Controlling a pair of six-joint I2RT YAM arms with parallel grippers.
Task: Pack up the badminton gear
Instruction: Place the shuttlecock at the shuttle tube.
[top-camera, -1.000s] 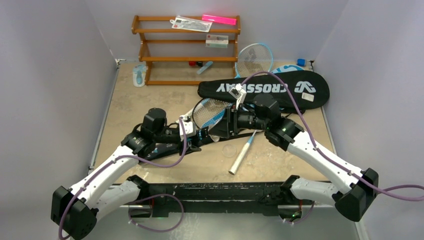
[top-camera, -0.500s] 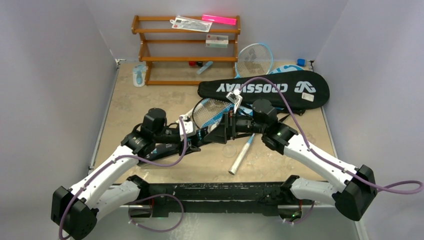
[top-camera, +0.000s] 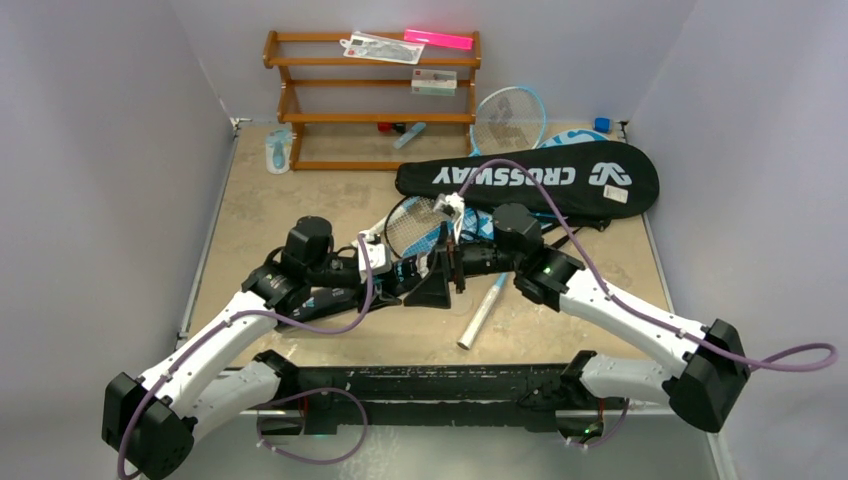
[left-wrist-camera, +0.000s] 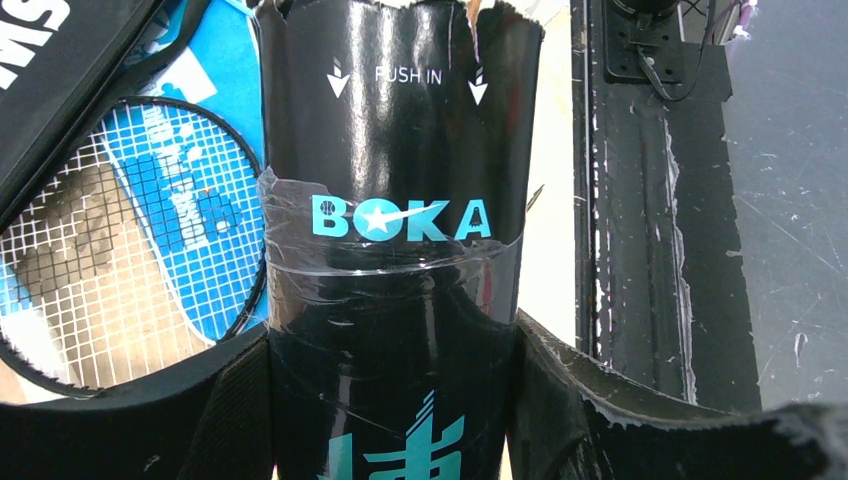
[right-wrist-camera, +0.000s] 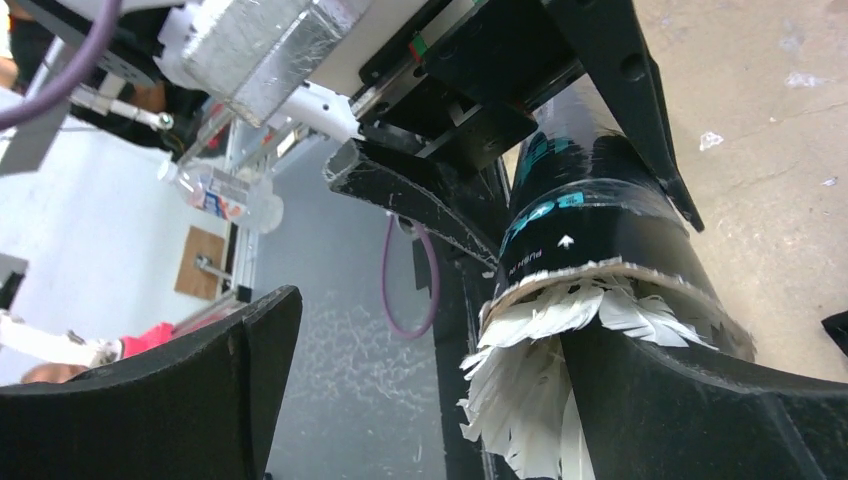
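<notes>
Shuttlecock feathers (right-wrist-camera: 540, 370) overhang the ragged rim of the tube (right-wrist-camera: 590, 200) inside the wide-open right claw (right-wrist-camera: 440, 340), while the left claw (left-wrist-camera: 390, 390) grips that tube.

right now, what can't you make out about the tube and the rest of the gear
- How many shuttlecocks: right wrist view, only feather tips show; the black tube hides the rest.
- The tube's rear end: left wrist view, cut off by the bottom edge.
- Most of the blue cover: top view, under the CROSSWAY cover.
</notes>
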